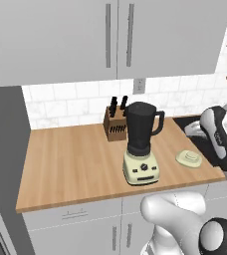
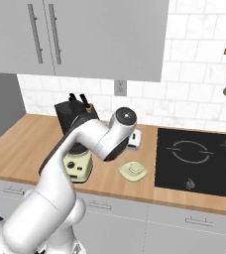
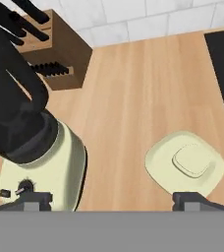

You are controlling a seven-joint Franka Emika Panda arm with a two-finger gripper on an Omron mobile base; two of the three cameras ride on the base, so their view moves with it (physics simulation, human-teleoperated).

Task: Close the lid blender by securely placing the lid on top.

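The lid is lying flat on the wooden counter, just to the right of the blender and near the edge of the black cooktop. It's knob side up, not touching the blender base. The jar's top is open and uncovered, so nothing's been placed yet. I can't see down into the jar from any of these angles, so no idea if there's anything in it.

In the hand view the gripper hangs above the counter with its two dark tips spread wide apart, nothing between them. One tip sits over the blender base side, the other right by the lid's near edge.

Handling-wise, my guess is the lid is light and rigid, probably smooth plastic, so a bit slippery. It's a low, flat thing, and grabbing it by the rim looks awkward with it sitting flush on the wood. The raised knob in the middle looks like the obvious place to pinch. It shouldn't need much squeeze, but it'll want to stay level so it seats square on the jar.

The knife block stands behind the blender, well clear of the lid.
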